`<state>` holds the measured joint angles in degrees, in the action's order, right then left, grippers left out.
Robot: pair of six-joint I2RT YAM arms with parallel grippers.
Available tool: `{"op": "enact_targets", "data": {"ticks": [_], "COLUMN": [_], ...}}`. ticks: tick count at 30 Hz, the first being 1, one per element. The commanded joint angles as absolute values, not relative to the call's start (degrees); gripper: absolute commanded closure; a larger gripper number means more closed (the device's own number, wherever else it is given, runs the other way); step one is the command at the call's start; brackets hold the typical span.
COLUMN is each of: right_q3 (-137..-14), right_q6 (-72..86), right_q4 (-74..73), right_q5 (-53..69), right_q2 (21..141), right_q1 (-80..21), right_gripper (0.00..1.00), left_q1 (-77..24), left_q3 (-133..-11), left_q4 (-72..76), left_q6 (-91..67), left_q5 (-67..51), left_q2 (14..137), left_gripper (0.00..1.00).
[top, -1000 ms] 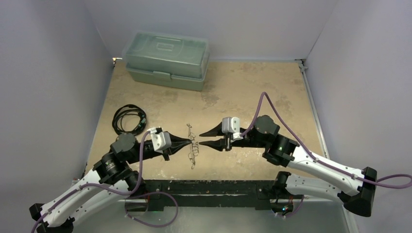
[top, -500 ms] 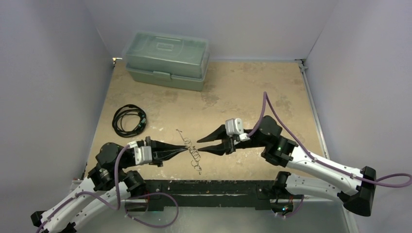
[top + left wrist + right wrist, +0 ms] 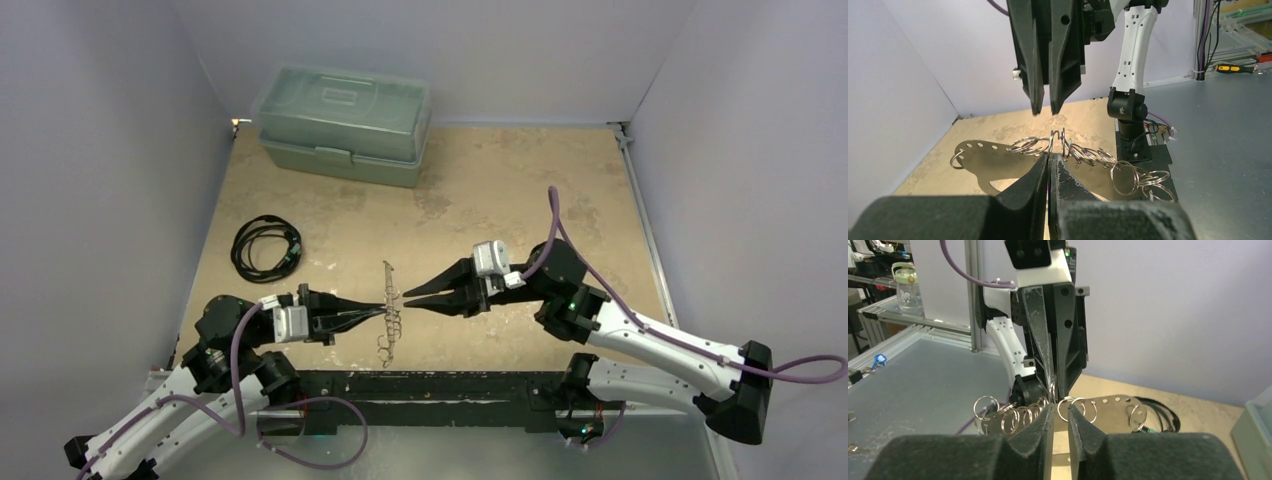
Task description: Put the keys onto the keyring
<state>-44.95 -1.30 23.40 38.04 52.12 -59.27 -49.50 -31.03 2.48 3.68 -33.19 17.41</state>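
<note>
Silvery keyring (image 3: 993, 161) dotted with punched holes, black left gripper (image 3: 383, 309) and right gripper (image 3: 408, 294), translucent grey-green toolbox (image 3: 345, 120), black coiled cable (image 3: 265, 246), mottled tan table (image 3: 500, 180), white arm links (image 3: 650, 336), purple hoses (image 3: 549, 215).

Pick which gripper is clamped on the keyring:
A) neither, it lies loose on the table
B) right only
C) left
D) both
C: in the left wrist view the left gripper has its fingers shut on the keyring, while the right gripper hangs just above the rings with a narrow gap between its fingers, apparently not touching.
</note>
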Motion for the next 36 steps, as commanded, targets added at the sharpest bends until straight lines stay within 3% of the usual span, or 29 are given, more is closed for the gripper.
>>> {"op": "enact_targets", "data": {"ticks": [1, 13, 36], "right_q3": [-44.9, -44.3, -43.9], "right_q6": [1.9, 3.0, 5.3], "right_q4": [28.5, 30.5, 33.7], "right_q5": [36.7, 37.6, 40.8], "right_q2": [54.4, 57.0, 58.8], "right_q1": [-59.5, -59.5, -59.6], "right_gripper": [0.84, 0.89, 0.78], "left_q1": [-49.1, -48.4, -46.6], "left_q3": [-31.1, -31.1, -31.4], "left_q4": [6.1, 6.8, 6.5], "left_q6": [3.1, 2.2, 1.3], "left_q5": [-34.7, -34.5, -31.6], "left_q2": [17.8, 17.7, 18.0], "left_gripper": [1.0, 1.0, 1.0]}}
